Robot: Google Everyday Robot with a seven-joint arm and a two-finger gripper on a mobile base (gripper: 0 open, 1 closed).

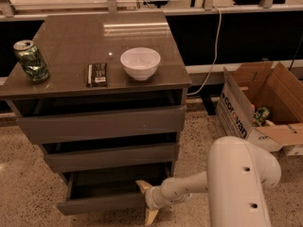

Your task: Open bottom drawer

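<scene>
The bottom drawer (pixel 99 203) is the lowest and smallest of three grey-brown drawers; it stands pulled out, showing its dark tray. My gripper (pixel 147 201) is at the right end of its front panel. One cream fingertip (pixel 141 186) sits inside the drawer and the other is outside in front, so the fingers are open around the panel. The mid-sized drawer (pixel 111 156) and the widest top drawer (pixel 102 124) above it each stand out a little less.
On the cabinet top stand a green can (pixel 31 60), a black bar (pixel 97 74) and a white bowl (pixel 140 63). An open cardboard box (pixel 241 119) stands on the floor at the right. My white arm (pixel 236 183) fills the lower right.
</scene>
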